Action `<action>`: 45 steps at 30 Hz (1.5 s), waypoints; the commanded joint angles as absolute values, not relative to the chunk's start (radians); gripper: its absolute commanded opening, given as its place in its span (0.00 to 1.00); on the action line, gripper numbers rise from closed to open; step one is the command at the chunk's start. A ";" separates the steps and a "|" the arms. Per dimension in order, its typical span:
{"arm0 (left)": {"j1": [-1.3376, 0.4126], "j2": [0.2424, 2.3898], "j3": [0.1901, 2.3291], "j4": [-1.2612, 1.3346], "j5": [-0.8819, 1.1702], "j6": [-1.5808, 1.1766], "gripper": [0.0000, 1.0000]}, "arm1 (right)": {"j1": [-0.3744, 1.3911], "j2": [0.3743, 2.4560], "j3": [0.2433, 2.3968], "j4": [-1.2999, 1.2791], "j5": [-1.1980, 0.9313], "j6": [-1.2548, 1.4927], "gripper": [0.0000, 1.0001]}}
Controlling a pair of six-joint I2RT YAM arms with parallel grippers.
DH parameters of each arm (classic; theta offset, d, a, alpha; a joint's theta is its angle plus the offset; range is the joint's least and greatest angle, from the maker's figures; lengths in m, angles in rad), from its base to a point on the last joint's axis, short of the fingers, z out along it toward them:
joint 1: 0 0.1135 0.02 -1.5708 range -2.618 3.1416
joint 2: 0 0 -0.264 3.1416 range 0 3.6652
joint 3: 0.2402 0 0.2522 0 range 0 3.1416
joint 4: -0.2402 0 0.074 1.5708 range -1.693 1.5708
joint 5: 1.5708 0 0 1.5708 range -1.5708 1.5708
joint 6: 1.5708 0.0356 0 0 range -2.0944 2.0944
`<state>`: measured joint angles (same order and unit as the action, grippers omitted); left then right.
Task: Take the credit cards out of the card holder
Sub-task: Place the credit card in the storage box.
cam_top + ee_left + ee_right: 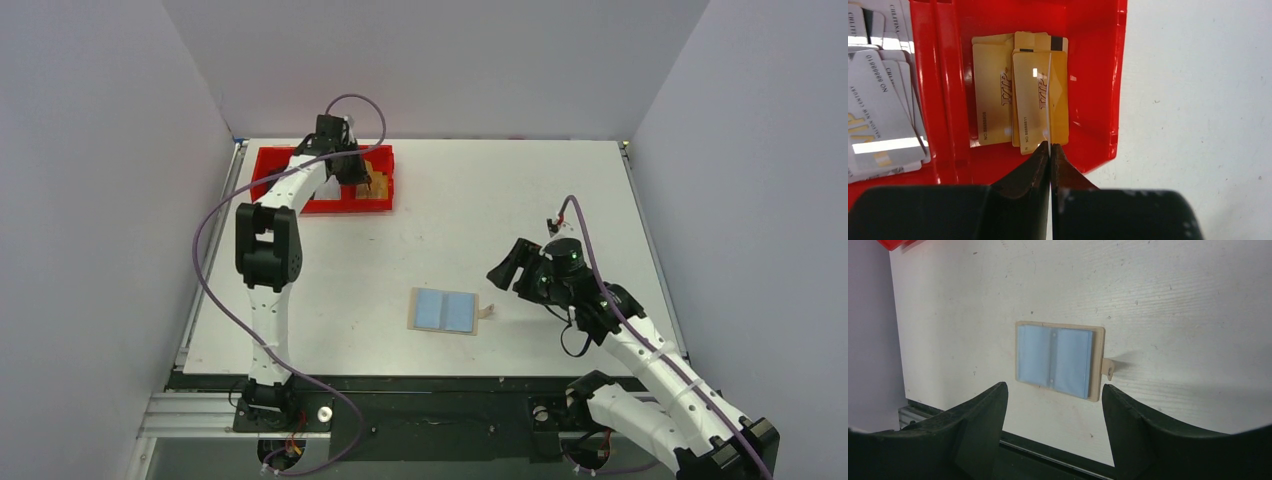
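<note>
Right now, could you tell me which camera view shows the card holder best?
The right wrist view: the card holder lies flat, large and central, its two pale blue panels and tan rim clear. The top external view shows it small; the left wrist view misses it.

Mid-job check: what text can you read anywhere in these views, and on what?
"VIP": gold plastic cards in the end compartment of the red plastic tray.
"NO" then digits: gold cards and pale grey cards beside them; digits and other print too blurred.
No text: tan flat card holder with blue pockets.
</note>
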<state>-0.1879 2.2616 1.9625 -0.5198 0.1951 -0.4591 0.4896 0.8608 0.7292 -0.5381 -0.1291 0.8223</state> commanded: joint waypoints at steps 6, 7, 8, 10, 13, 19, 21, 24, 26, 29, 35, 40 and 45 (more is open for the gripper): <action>-0.177 2.386 2.122 -0.499 0.292 -0.433 0.00 | 0.480 0.826 0.752 -0.570 -0.086 0.813 0.65; -0.177 2.392 2.131 -0.510 0.293 -0.431 0.00 | 0.481 0.827 0.754 -0.574 -0.086 0.812 0.65; -0.176 2.407 2.149 -0.517 0.292 -0.429 0.00 | 0.480 0.827 0.756 -0.576 -0.087 0.811 0.65; -0.177 2.422 2.173 -0.531 0.292 -0.427 0.00 | 0.479 0.824 0.760 -0.582 -0.084 0.809 0.65; -0.176 2.433 2.197 -0.548 0.297 -0.422 0.07 | 0.477 0.818 0.763 -0.589 -0.080 0.807 0.65; -0.172 2.432 2.255 -0.586 0.291 -0.410 0.32 | 0.478 0.814 0.766 -0.596 -0.078 0.804 0.65; -0.169 2.422 2.262 -0.601 0.282 -0.402 0.37 | 0.478 0.811 0.766 -0.598 -0.077 0.804 0.65; -0.166 2.399 2.255 -0.605 0.268 -0.388 0.41 | 0.479 0.808 0.764 -0.597 -0.077 0.804 0.65; -0.161 2.383 2.251 -0.605 0.262 -0.384 0.44 | 0.478 0.808 0.764 -0.597 -0.077 0.804 0.65; -0.152 2.367 2.250 -0.608 0.258 -0.382 0.47 | 0.478 0.810 0.764 -0.598 -0.079 0.803 0.65; -0.143 2.338 2.243 -0.621 0.252 -0.369 0.51 | 0.478 0.809 0.755 -0.598 -0.076 0.802 0.65; -0.139 2.305 2.228 -0.621 0.250 -0.364 0.51 | 0.478 0.816 0.745 -0.595 -0.067 0.796 0.65; -0.143 2.242 2.203 -0.633 0.261 -0.373 0.52 | 0.481 0.835 0.706 -0.563 -0.076 0.801 0.65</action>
